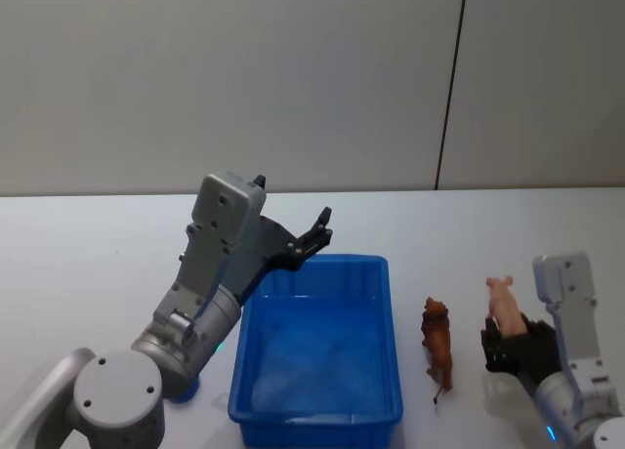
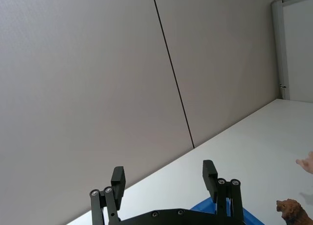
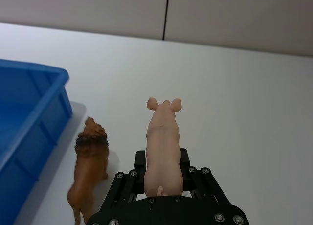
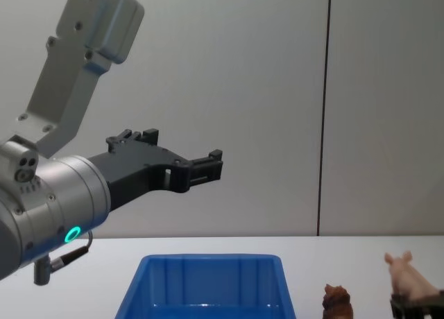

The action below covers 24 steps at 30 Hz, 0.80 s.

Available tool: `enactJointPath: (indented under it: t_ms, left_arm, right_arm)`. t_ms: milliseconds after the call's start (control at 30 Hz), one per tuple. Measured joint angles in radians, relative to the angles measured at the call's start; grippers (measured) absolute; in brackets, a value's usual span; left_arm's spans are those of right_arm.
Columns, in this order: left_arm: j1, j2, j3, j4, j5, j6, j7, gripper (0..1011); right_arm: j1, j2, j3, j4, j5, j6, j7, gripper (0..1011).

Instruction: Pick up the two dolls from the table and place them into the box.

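My right gripper point(image 1: 504, 338) point(image 3: 162, 160) is shut on the pale pink pig doll point(image 1: 501, 297) point(image 3: 163, 134) point(image 4: 404, 276), a finger on each flank, at the table's near right. The reddish-brown furry doll point(image 1: 438, 344) point(image 3: 91, 159) point(image 4: 337, 301) point(image 2: 294, 211) stands on the white table point(image 1: 98, 254) between the pig and the blue box point(image 1: 387, 303) point(image 3: 34, 74) point(image 4: 208, 261). The box looks empty. My left gripper point(image 1: 314, 238) point(image 2: 164, 178) point(image 4: 207, 164) hangs open in the air above the box's far left corner, holding nothing.
A grey wall with a dark vertical seam point(image 1: 449, 88) rises behind the table's far edge. Bare white tabletop lies left of the box and beyond the dolls.
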Motion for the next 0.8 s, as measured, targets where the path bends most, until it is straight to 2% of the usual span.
enactJointPath:
  t_ms: [333, 800]
  left_arm:
    - [0.0, 0.0, 0.0, 0.0, 0.0, 0.0, 0.0, 1001]
    - [0.0, 0.0, 0.0, 0.0, 0.0, 0.0, 0.0, 1001]
  right_arm:
    - [0.0, 0.013, -0.002, -0.024, -0.03, -0.079, 0.095, 372]
    - [0.028, 0.019, -0.009, -0.023, -0.037, -0.167, 0.29, 372]
